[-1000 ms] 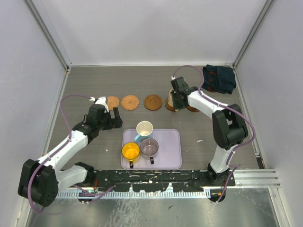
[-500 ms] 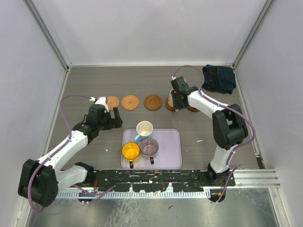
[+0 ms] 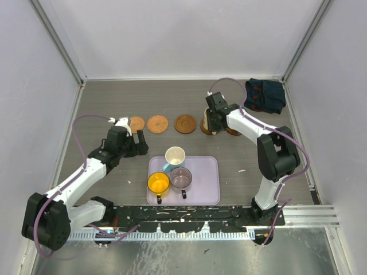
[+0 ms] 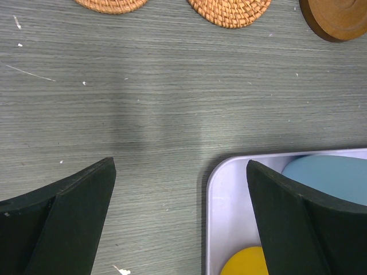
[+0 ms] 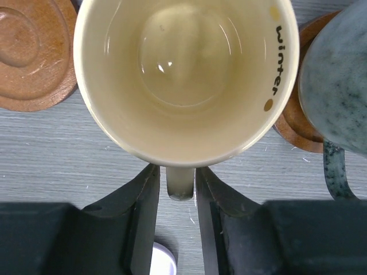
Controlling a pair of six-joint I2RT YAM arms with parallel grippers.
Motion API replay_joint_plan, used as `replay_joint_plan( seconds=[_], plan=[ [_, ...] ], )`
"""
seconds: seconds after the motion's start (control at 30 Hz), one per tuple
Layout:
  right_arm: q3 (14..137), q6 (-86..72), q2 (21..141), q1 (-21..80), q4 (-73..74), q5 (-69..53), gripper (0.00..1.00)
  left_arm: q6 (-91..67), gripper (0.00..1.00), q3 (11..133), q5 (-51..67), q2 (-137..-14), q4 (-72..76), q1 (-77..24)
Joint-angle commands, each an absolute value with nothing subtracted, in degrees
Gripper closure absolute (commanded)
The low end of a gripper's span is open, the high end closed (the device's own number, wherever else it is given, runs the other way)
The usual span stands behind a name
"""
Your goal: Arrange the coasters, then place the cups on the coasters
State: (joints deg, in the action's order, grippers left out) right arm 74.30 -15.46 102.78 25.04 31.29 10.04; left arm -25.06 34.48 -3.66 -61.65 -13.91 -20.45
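The cream-yellow cup (image 5: 183, 74) stands upright on the coaster (image 3: 204, 130) second from the right end of the row. My right gripper (image 5: 178, 172) has a finger on each side of the cup's handle, with a thin gap on both sides, so it is open. Beside it a grey-green cup (image 5: 338, 74) stands on another coaster (image 5: 298, 126). Three bare coasters (image 3: 136, 123) (image 3: 157, 123) (image 3: 185, 124) lie in a line to the left. My left gripper (image 4: 180, 172) hangs wide open and empty over the table at the lilac tray's (image 4: 221, 229) corner.
The tray (image 3: 206, 189) holds a white and blue cup (image 3: 175, 156), an orange-yellow cup (image 3: 158, 183) and a purplish-grey cup (image 3: 181, 178). A dark folded cloth (image 3: 265, 94) lies in the back right corner. White walls close in the table on three sides.
The right gripper's fingers have eased apart from the cream cup's handle. The cup stays on its coaster, and the left arm has not moved.
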Motion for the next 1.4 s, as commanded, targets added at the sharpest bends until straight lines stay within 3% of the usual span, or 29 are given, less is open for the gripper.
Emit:
replay_joint_plan(
  seconds=[0.0,0.3,0.53,0.93,1.2,1.23,1.3,1.37],
  plan=[
    [77.4,-16.3,101.9,25.8,30.5,11.9,0.59,-25.4,0.02,36.0,-3.7,-61.5,-10.9,-20.1],
    [78.7,-16.8,102.3,26.4,31.2,14.3,0.55,-25.5,0.02,35.8,-3.4,-61.7,-11.0,-20.1],
    [77.9,-18.1,99.9,27.2,31.8,16.7,0.45,-25.5,0.02,35.7,-3.3,-61.2,-11.2,-20.1],
    [74.4,-20.3,93.2,27.4,32.6,18.8,0.45,-25.3,0.02,36.3,-2.5,-61.5,-11.1,-20.1],
    [73.0,-21.5,82.4,28.0,32.8,26.4,0.46,-24.9,0.02,36.4,-2.5,-61.0,-11.5,-20.2],
    [72.7,-21.6,80.9,28.0,32.8,28.4,0.39,-24.9,0.02,36.3,-2.4,-60.8,-11.1,-20.1],
    [71.2,-22.3,78.2,28.1,32.0,33.7,0.03,-24.8,0.02,36.0,-1.4,-60.0,-10.1,-20.2],
    [69.5,-21.7,75.9,28.1,30.8,38.1,0.0,-24.5,0.02,35.1,0.2,-58.6,-8.5,-20.2]
  ],
)
